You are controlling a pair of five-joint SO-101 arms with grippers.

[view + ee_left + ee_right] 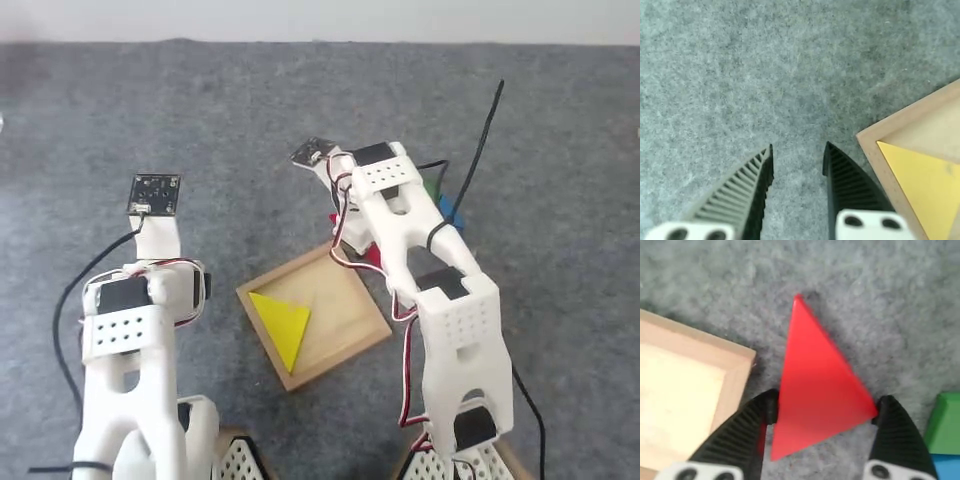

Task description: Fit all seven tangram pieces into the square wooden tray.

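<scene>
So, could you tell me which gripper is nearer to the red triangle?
Right. The right gripper is closed on the red triangle; the left gripper is over carpet, across the tray.

No text, label, brand, number or sign can be read anywhere: not on the wooden tray [282, 268], the yellow triangle [283, 320] inside it, the red triangle [815, 385] between the right jaws, or the grey carpet [150, 110].
</scene>
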